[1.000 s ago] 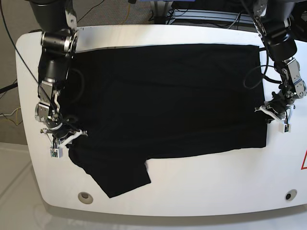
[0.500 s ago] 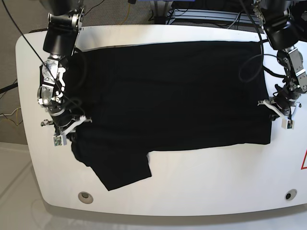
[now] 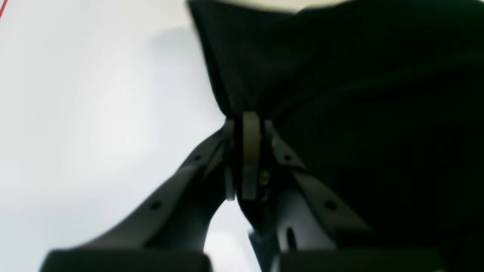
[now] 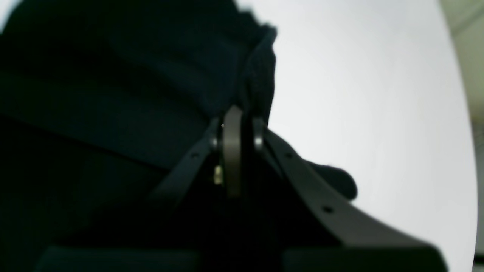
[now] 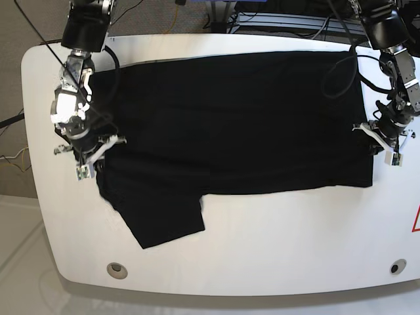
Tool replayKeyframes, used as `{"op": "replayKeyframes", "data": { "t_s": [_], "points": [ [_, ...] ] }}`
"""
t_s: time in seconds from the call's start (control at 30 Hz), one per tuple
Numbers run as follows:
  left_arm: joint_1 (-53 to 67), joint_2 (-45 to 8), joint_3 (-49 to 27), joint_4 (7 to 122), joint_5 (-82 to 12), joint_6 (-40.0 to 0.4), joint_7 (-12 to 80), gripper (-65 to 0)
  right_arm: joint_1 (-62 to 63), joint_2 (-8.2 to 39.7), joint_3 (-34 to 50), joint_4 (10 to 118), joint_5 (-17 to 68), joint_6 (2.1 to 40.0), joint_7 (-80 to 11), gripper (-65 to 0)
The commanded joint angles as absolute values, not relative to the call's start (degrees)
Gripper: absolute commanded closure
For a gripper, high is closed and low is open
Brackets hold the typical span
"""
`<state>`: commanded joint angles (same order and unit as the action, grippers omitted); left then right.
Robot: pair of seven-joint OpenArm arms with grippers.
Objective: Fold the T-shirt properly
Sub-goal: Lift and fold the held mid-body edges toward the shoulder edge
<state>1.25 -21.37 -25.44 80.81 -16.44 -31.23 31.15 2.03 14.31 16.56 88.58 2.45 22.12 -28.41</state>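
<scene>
While the T-shirt [image 5: 230, 125] lay spread across the white desk [image 5: 295, 249], one sleeve trailing toward the near edge, the left hand [image 5: 384, 139] was clamped on its side edge and the right hand [image 5: 92, 157] on the opposite edge. No finished fold showed; judging by that, nearly all the folding remained to be done.

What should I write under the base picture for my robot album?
Two robot arms pinch a black T-shirt at opposite edges, left tool and right tool, on a white table.
</scene>
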Motion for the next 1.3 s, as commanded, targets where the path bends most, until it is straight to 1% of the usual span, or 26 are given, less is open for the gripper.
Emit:
{"op": "replayKeyframes", "data": {
  "t_s": [0.1,0.3,0.5,0.83,0.9,1.03,1.23,1.3],
  "points": [
    [3.3,-21.2,-25.5,83.8,-17.4,-31.8,31.9,0.0,-2.4,14.6,16.2,94.5,3.2,22.1,-31.7,0.0],
    [5.3,-21.1,-25.6,85.6,-17.3,-32.1,32.1,0.0,-5.4,14.7,16.5,98.6,3.8,22.8,-34.5,0.0],
    [7.4,-21.4,-25.5,86.4,-16.1,-32.2,32.5,0.0,-8.6,15.2,17.2,102.5,6.3,23.6,-37.1,0.0],
    [8.2,-21.4,-26.1,88.5,-16.5,-32.1,34.2,0.0,-12.0,15.9,20.3,104.1,8.6,23.2,-36.8,0.0],
    [8.8,-21.3,-26.6,90.1,-16.9,-32.4,35.0,0.0,-13.1,16.0,23.3,104.2,8.5,23.6,-35.9,0.0],
    [9.4,-21.3,-27.4,90.9,-16.9,-32.4,35.4,0.0,-14.1,15.9,24.6,104.0,8.3,23.7,-34.7,0.0],
    [10.7,-21.2,-29.5,92.3,-17.1,-32.4,35.7,0.0,-15.5,15.8,24.9,103.9,7.2,24.5,-31.6,0.0],
    [12.0,-21.0,-31.3,94.0,-17.7,-32.3,35.7,0.0,-16.5,15.8,25.4,103.5,6.8,24.8,-31.1,0.0]
  ]
}}
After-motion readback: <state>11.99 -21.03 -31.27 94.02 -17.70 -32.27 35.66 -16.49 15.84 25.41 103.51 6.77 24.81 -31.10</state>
